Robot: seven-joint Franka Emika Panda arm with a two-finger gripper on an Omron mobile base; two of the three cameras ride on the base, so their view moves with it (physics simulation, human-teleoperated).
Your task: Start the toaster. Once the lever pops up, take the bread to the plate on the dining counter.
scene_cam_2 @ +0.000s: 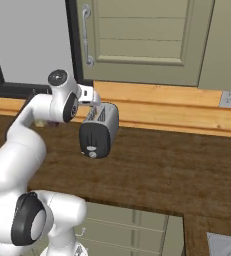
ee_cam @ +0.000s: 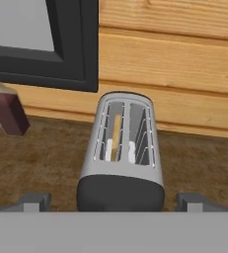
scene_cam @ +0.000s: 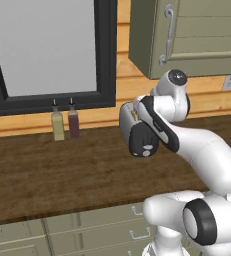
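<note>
The toaster (ee_cam: 121, 153) holds the bread (ee_cam: 116, 136) in its left slot; the other slot is bare. The gripper (ee_cam: 114, 201) is wide open just above the toaster's black end.

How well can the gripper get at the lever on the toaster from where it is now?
Probably yes. The gripper hangs open above the toaster, at its black end. The lever sits low on that face, and nothing stands before it. The hand must come down first.
</note>
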